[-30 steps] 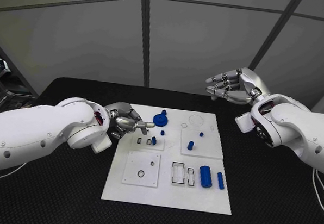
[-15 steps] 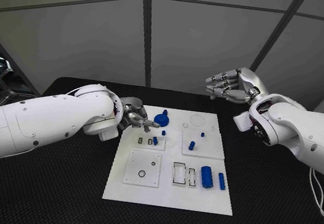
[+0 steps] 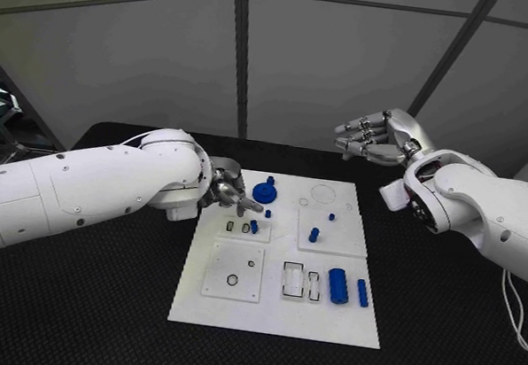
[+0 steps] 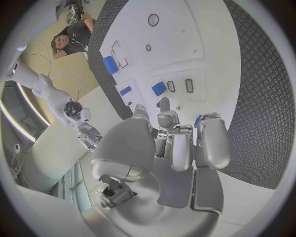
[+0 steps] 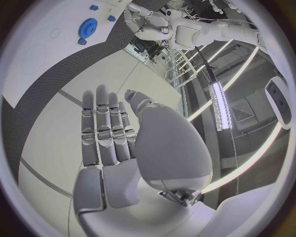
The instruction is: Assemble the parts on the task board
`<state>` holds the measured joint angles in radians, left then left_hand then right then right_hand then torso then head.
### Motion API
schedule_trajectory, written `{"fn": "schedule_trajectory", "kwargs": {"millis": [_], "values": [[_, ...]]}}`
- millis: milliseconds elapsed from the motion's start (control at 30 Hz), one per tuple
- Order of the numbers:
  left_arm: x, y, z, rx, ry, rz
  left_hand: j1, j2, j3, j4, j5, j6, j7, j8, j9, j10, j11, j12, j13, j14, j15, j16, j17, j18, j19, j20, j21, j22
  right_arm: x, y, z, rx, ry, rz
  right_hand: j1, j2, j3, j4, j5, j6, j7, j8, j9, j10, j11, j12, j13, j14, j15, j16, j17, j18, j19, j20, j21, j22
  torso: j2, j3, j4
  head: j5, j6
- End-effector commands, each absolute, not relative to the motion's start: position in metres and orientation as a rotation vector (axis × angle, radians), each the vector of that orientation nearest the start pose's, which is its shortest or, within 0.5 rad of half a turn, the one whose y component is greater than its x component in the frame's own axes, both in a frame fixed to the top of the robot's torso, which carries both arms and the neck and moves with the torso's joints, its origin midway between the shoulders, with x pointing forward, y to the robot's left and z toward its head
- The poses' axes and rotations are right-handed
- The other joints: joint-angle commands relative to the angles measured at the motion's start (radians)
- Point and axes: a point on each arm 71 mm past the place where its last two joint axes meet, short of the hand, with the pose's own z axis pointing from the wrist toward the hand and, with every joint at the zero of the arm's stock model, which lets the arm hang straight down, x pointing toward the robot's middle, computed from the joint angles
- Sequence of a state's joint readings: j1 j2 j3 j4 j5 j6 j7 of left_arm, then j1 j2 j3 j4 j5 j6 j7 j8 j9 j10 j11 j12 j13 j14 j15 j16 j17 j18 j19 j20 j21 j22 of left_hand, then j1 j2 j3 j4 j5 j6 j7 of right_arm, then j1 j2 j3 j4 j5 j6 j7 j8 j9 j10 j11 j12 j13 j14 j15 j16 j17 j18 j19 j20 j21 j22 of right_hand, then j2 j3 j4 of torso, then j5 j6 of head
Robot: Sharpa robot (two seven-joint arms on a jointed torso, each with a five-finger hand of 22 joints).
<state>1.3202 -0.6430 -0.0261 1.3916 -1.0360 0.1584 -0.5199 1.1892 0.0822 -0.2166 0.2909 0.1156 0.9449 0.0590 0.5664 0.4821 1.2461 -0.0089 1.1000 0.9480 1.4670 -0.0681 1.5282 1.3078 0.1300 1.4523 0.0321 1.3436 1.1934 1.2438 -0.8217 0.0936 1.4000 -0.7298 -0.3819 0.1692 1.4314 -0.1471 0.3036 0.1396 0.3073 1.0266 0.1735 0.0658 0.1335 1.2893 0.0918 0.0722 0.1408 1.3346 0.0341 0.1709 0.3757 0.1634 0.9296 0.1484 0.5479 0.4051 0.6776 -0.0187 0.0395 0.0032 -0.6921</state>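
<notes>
The white task board (image 3: 275,313) lies mid-table. A blue gear (image 3: 263,191) sits near its back left. Small blue pegs (image 3: 313,235) stand behind the middle, and a blue cylinder (image 3: 337,286) and a thin blue bar (image 3: 362,292) lie at the right. My left hand (image 3: 230,194) hovers at the board's left edge, fingertips just beside the gear. Its fingers (image 4: 182,143) are curled in and I see nothing held. My right hand (image 3: 379,138) is raised beyond the table's back right, fingers (image 5: 101,128) straight and holding nothing. The right wrist view shows the gear (image 5: 88,25) far off.
The board (image 4: 185,39) carries three raised white plates (image 3: 233,273) and several empty slots (image 3: 293,279). Black matting (image 3: 68,321) surrounds it on all sides. My bulky left forearm (image 3: 82,197) lies over the table's left side.
My left arm has swung forward and inward, turning the hand and lowering it a little. The right hand has stayed where it was.
</notes>
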Motion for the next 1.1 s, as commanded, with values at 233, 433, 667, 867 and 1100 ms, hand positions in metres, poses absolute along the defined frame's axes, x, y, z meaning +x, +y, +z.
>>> {"fn": "schedule_trajectory", "kwargs": {"millis": [233, 433, 667, 867, 1100], "values": [[0.521, 0.148, -0.172, -0.063, 2.295, -0.443, 0.013, 0.014, -0.009, -0.005, -0.003, -0.015, 0.0, 0.015, 0.026, 0.016, -0.003, 0.037, 0.04, 0.099, -0.005, 0.03, 0.248, -0.07, 0.024, 0.0, 0.035, 0.054, 0.533, -0.235, -0.114, 0.488, 1.425, 1.082, -0.014, -0.001, -0.007, 0.002, 0.008, -0.01, 0.005, -0.001, -0.002, -0.005, 0.008, -0.007, -0.006, -0.002, 0.009, -0.014, -0.003, 0.016, -0.005, 0.008, -0.011, -0.005, 0.001, -0.0014, -0.0011, -0.002, -0.005], [0.525, 0.144, -0.173, -0.068, 2.289, -0.438, 0.013, 0.014, -0.01, -0.004, -0.004, -0.015, 0.0, 0.016, 0.027, 0.016, -0.003, 0.037, 0.04, 0.099, -0.005, 0.031, 0.248, -0.07, 0.024, 0.0, 0.035, 0.054, 0.534, -0.234, -0.115, 0.488, 1.43, 1.083, -0.017, -0.003, -0.007, 0.003, 0.012, -0.024, 0.012, -0.002, -0.005, -0.026, 0.017, -0.01, -0.019, -0.018, 0.017, -0.038, -0.01, 0.015, -0.016, 0.015, -0.031, -0.015, 0.001, -0.0015, -0.0014, -0.004, -0.007], [0.528, 0.14, -0.176, -0.064, 2.296, -0.428, 0.014, 0.013, -0.012, -0.005, -0.004, -0.017, 0.0, 0.017, 0.03, 0.016, -0.003, 0.037, 0.04, 0.1, -0.005, 0.033, 0.251, -0.07, 0.025, 0.0, 0.036, 0.056, 0.534, -0.233, -0.115, 0.491, 1.431, 1.08, -0.022, -0.004, -0.009, 0.005, 0.012, -0.034, 0.017, -0.003, -0.006, -0.04, 0.022, -0.01, -0.027, -0.025, 0.023, -0.052, -0.015, 0.015, -0.021, 0.02, -0.044, -0.022, 0.002, -0.0007, -0.0015, -0.005, -0.012], [0.528, 0.136, -0.179, -0.055, 2.304, -0.422, 0.015, 0.013, -0.013, -0.005, -0.004, -0.019, 0.001, 0.017, 0.032, 0.015, -0.003, 0.036, 0.039, 0.101, -0.005, 0.034, 0.253, -0.07, 0.025, 0.0, 0.038, 0.059, 0.535, -0.232, -0.115, 0.492, 1.431, 1.08, -0.025, -0.005, -0.01, 0.006, 0.012, -0.042, 0.021, -0.002, -0.007, -0.051, 0.027, -0.009, -0.033, -0.031, 0.027, -0.061, -0.018, 0.015, -0.024, 0.024, -0.054, -0.027, 0.001, 0.0002, -0.001, -0.004, -0.016], [0.529, 0.132, -0.184, -0.045, 2.315, -0.409, 0.018, 0.012, -0.014, -0.006, -0.004, -0.021, 0.001, 0.018, 0.036, 0.015, -0.002, 0.039, 0.042, 0.101, -0.005, 0.036, 0.255, -0.071, 0.026, 0.0, 0.041, 0.063, 0.535, -0.231, -0.115, 0.492, 1.427, 1.081, -0.029, -0.006, -0.013, 0.009, 0.01, -0.049, 0.024, -0.002, -0.008, -0.06, 0.03, -0.008, -0.038, -0.035, 0.031, -0.069, -0.021, 0.015, -0.026, 0.028, -0.063, -0.032, 0.001, 0.0, -0.002, -0.002, -0.019]]}}
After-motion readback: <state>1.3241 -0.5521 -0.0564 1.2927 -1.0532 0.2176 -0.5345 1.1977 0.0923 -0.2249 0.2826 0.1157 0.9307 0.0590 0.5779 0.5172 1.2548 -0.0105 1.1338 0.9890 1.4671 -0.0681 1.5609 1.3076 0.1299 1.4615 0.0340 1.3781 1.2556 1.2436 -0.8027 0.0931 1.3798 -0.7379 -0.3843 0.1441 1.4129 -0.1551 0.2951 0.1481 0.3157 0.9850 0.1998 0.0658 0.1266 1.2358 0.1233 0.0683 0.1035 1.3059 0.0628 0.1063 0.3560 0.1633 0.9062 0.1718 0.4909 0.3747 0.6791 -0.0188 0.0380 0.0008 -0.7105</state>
